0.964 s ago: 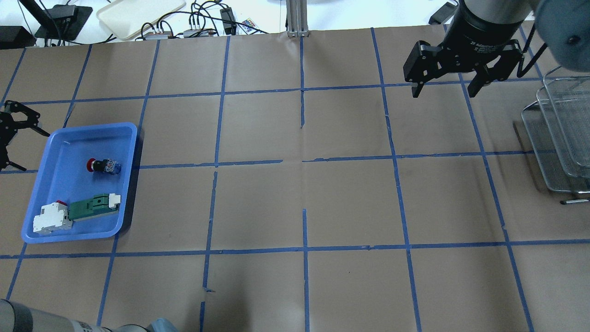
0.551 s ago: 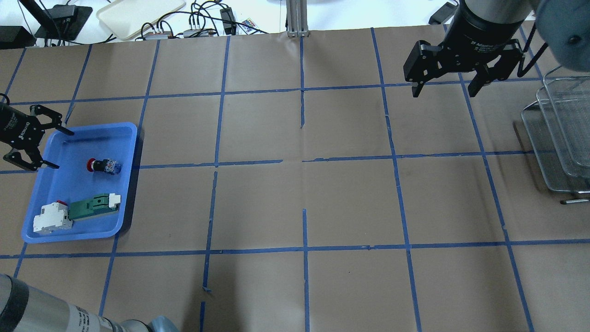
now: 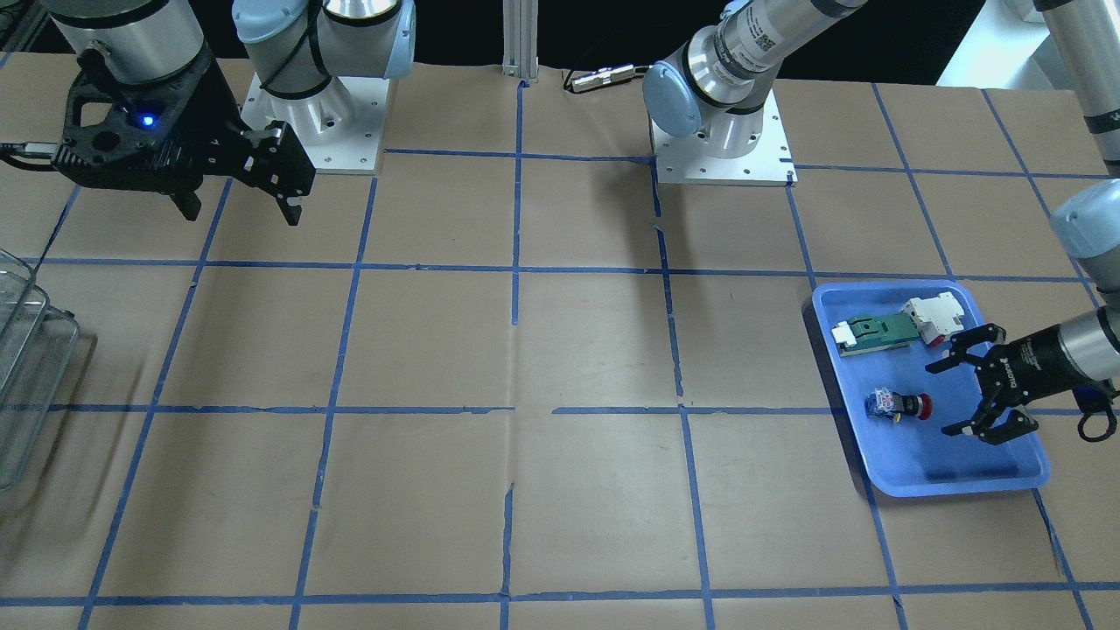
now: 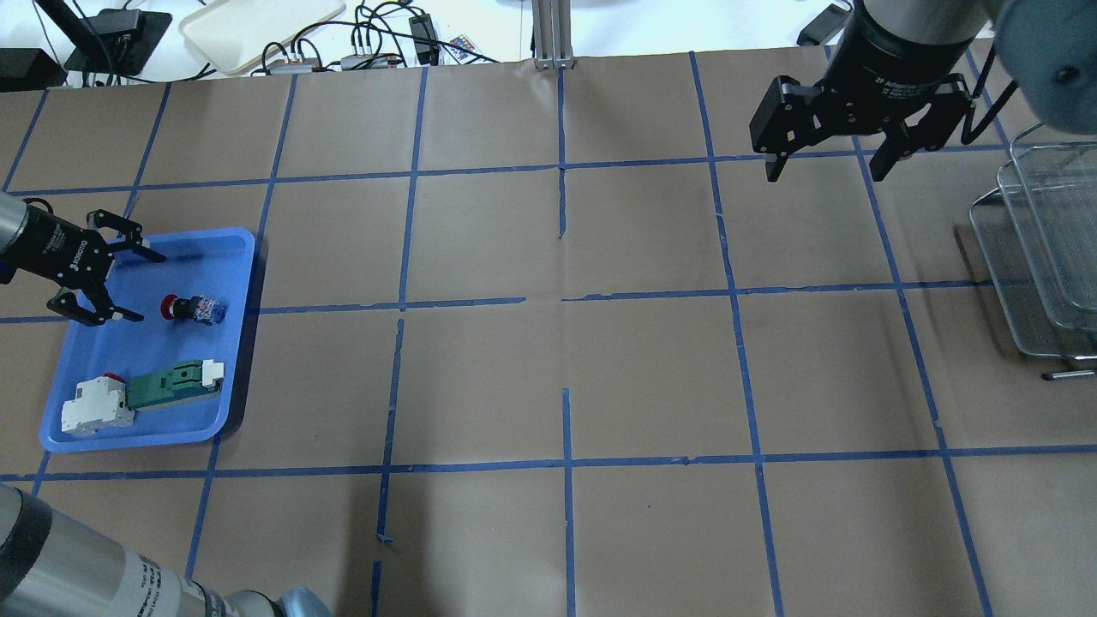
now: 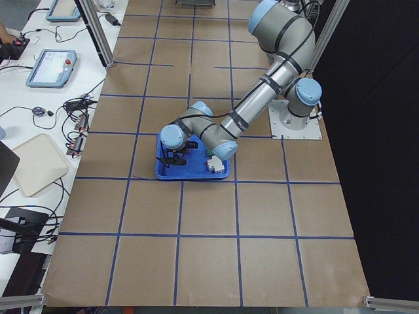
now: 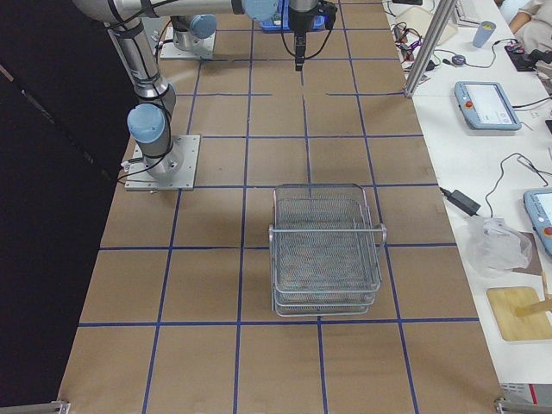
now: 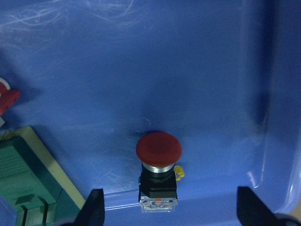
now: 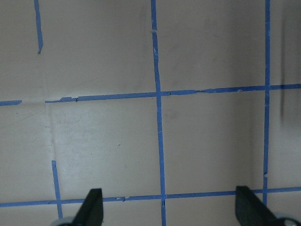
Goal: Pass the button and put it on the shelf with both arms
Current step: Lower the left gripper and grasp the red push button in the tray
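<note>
left end effector [image 4: 152,286] moved inside tray [image 4: 199,231] edge, open nr button [image 4: 193,308].

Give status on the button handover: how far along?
Done: nothing yet; the button lies in the blue tray. In hand: the left gripper, open, hovers over the tray, aimed at the button's red cap, not touching it. Left: grasp, pass to the right gripper, which hangs open above bare table near the shelf, then place it on the shelf.
</note>
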Robot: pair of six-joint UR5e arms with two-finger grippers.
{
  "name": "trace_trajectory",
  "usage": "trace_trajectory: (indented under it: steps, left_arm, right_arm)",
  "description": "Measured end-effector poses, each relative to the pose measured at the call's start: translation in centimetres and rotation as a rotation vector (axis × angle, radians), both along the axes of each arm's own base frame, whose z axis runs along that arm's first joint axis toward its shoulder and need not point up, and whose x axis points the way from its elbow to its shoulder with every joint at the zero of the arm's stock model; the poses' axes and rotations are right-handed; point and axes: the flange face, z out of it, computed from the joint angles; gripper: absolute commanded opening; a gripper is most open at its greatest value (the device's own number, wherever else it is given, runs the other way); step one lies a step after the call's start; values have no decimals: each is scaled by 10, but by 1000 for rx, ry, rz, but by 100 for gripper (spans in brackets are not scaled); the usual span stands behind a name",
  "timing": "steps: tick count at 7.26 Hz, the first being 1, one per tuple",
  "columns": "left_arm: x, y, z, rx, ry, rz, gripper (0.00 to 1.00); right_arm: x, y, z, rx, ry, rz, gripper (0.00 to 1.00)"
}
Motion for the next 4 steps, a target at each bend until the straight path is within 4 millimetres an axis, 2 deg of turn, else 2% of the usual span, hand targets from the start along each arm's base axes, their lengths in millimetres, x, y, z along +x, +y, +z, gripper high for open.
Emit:
trace_trajectory:
  steps: [4]
  left_arm:
    - [7,6,-28,22,28,28,97]
  right_arm:
    - [0,0,-1,2,1,0,100]
